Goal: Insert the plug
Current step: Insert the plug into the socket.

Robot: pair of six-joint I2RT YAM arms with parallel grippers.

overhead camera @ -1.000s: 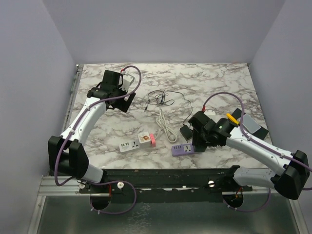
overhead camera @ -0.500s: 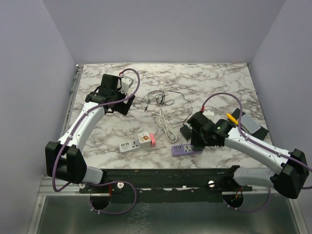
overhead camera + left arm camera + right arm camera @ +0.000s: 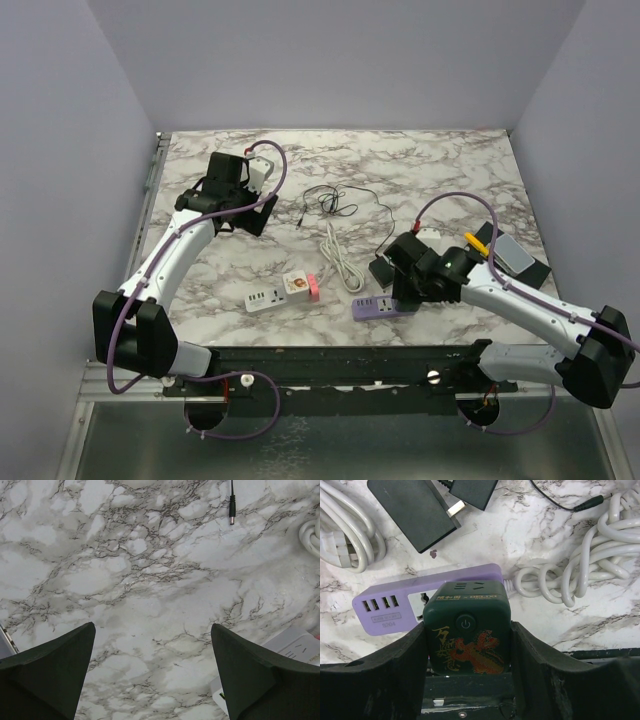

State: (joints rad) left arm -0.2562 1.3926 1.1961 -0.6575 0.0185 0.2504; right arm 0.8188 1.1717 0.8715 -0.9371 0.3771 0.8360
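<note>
My right gripper is clamped on the green cube plug, with the purple strip just past my fingertips. If the pins miss the holes, pushing probably skids the strip sideways. My left gripper is wide open and well away, so it's not bracing anything.

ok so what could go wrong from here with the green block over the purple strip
1. The green adapter, clamped in the right gripper, hides the socket of the purple power strip, so alignment cannot be checked and a skewed push may jam.
2. The strip lies loose on the marble table, and the open left gripper is far off, so pressing down could slide it.
</note>
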